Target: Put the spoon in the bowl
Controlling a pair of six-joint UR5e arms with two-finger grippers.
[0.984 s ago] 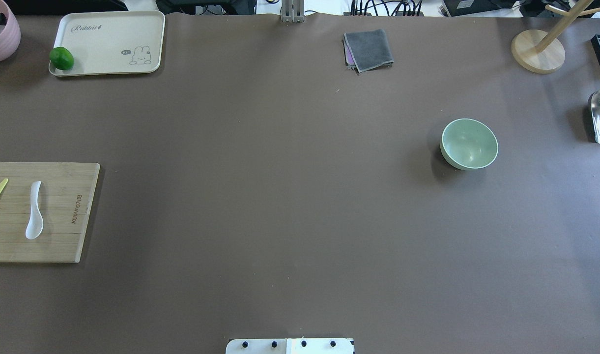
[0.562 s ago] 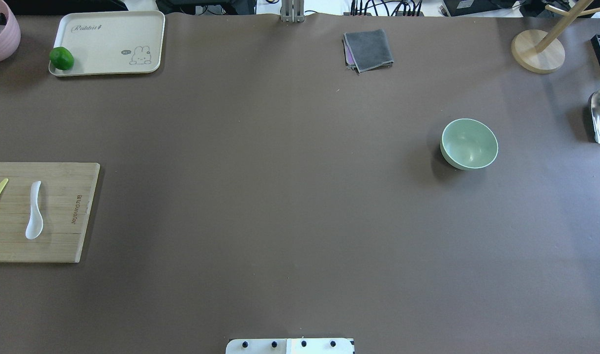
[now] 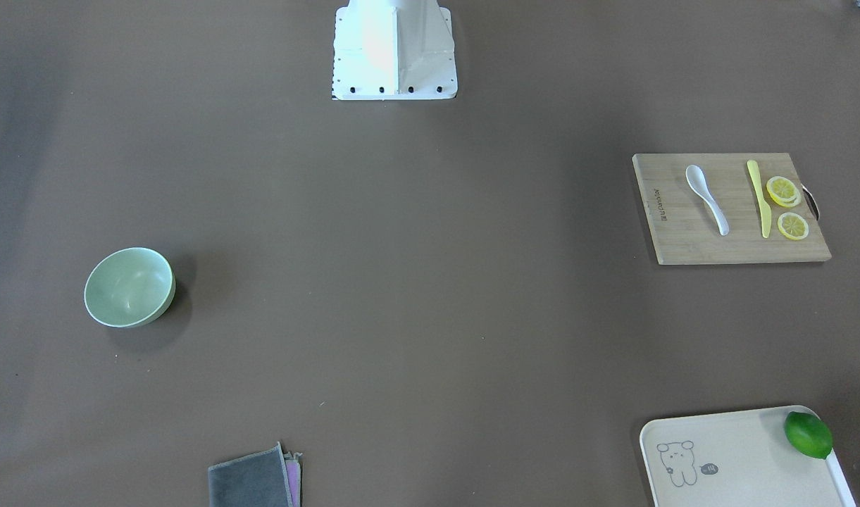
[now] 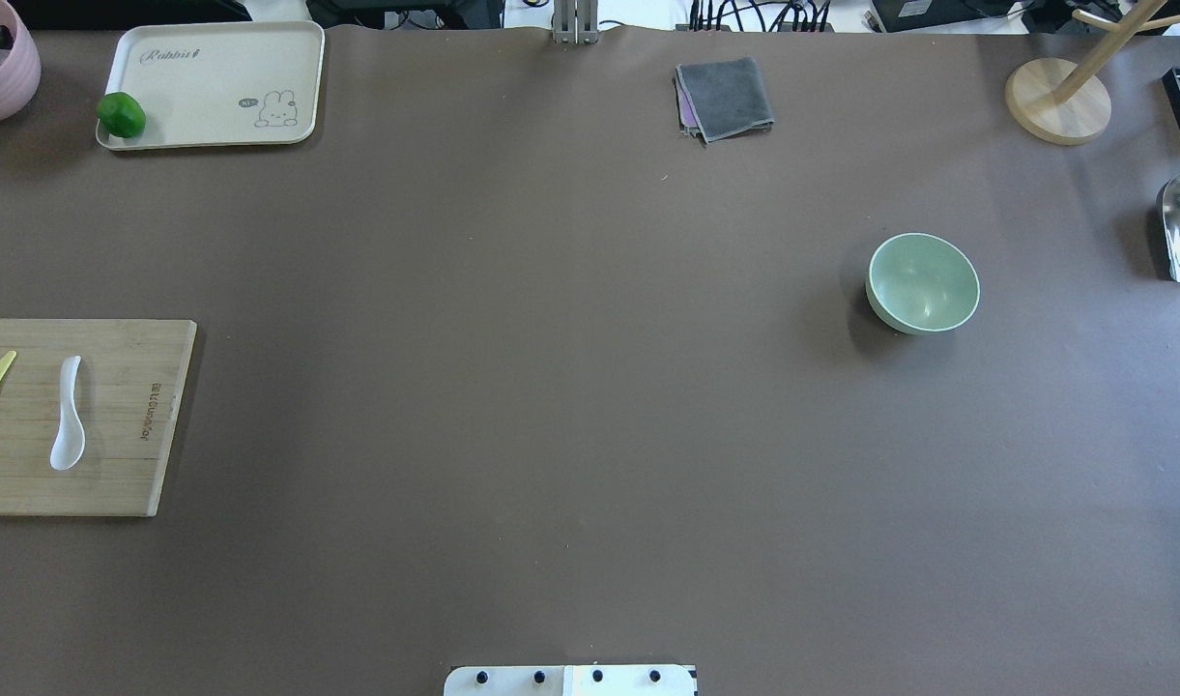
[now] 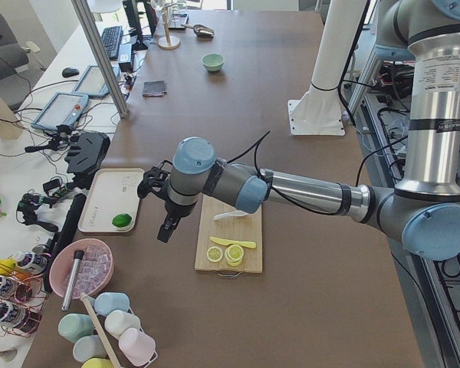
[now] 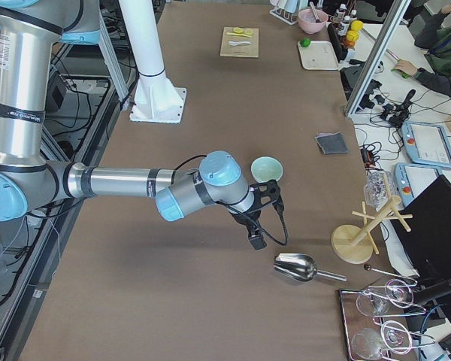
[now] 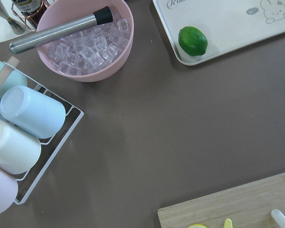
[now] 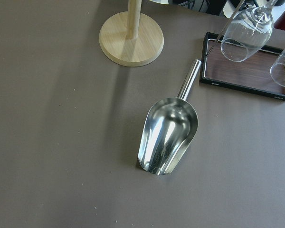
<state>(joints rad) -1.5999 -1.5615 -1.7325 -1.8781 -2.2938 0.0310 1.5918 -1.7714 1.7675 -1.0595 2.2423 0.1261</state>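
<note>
Nothing is done yet: spoon (image 4: 68, 416) is lying on the board (image 4: 116, 464), well apart from the empty bowl (image 4: 923, 283). I cannot tell whether my left gripper (image 5: 164, 234) and right gripper (image 6: 256, 241) are gaping.

The left gripper (image 5: 165, 224) points down, its jaws between the tray (image 5: 111, 195) and the cutting board (image 5: 253, 230) bearing the spoon (image 5: 230, 216).

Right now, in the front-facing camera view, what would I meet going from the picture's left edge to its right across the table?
bowl → grey cloth → robot base → spoon → yellow knife
</note>
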